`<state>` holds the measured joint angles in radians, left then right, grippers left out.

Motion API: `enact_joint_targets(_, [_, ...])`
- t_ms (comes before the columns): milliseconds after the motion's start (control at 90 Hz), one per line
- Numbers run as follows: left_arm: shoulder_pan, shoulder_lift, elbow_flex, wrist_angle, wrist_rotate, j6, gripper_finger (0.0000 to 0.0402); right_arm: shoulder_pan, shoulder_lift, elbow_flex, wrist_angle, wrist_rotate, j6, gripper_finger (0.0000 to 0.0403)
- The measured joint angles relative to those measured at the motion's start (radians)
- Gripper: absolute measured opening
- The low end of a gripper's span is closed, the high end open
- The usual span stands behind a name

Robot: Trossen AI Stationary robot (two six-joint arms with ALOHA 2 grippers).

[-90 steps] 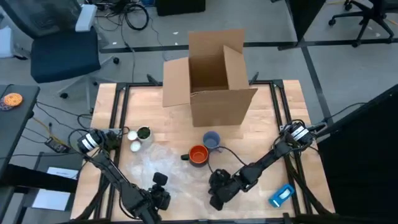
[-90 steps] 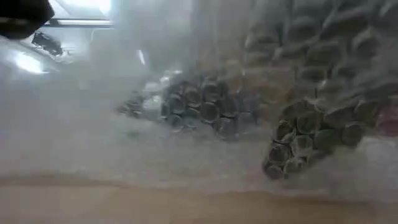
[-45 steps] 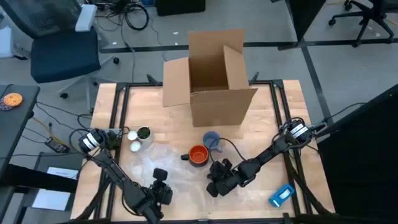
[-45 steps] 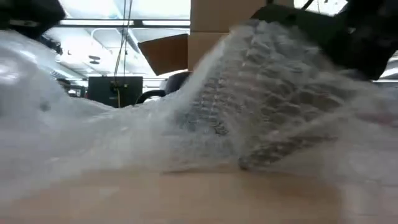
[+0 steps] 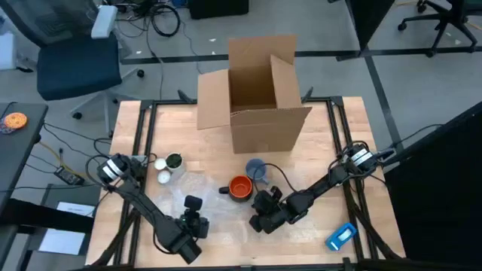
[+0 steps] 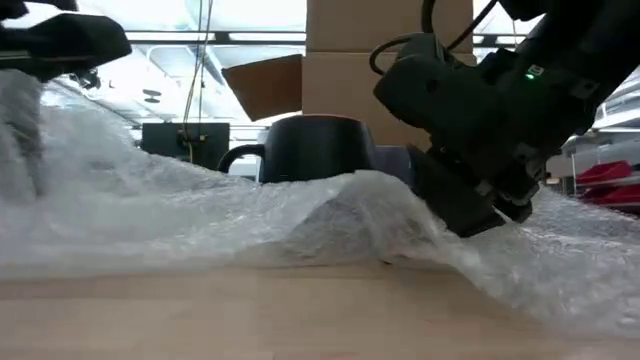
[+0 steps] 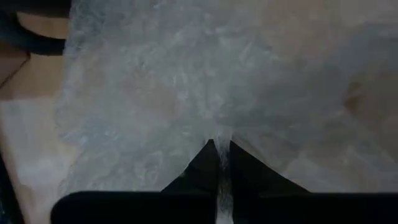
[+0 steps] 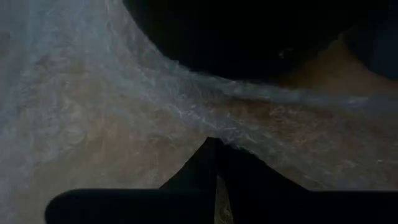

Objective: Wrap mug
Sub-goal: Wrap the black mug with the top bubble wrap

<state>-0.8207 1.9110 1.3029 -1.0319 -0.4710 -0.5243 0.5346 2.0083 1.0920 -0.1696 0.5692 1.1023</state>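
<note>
mug (image 5: 239, 187): black outside, orange inside; black handle
second mug (image 5: 256, 168): blue-grey
bubble wrap (image 6: 200, 215): clear, whitish, small bubble pattern
box (image 5: 260, 94): plain brown cardboard
table (image 5: 324, 147): light wood, black frame
arms: black
small flat thing near table edge (image 5: 341, 236): bright blue
three small round things (image 5: 167, 167): two white, one dark green on top
chair (image 5: 71, 56): dark blue

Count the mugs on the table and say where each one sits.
2: an orange-lined mug just ahead of the right gripper, and a blue mug behind it, nearer the cardboard box. None looks hidden.
</note>
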Motion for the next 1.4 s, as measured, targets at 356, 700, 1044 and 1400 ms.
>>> enact_joint_targets(356, [-0.011, 0.0, 0.066, -0.28, 0.143, -0.082, 0.0072, 0.007, 0.002, -0.002, 0.006, 0.001, -0.001, 0.0])
enact_joint_targets(700, [-0.105, -0.035, 0.281, -0.288, -0.045, -0.207, 0.0162, 0.017, 0.002, -0.002, 0.009, -0.001, -0.007, 0.0])
enact_joint_targets(1044, [-0.089, -0.056, 0.258, 0.102, -0.191, -0.06, 0.0163, 0.018, 0.002, -0.002, 0.012, -0.001, -0.007, 0.0])
enact_joint_targets(1400, [0.052, -0.065, 0.02, 0.765, -0.177, 0.172, 0.0163, 0.024, 0.004, 0.007, 0.036, 0.0, -0.084, 0.0])
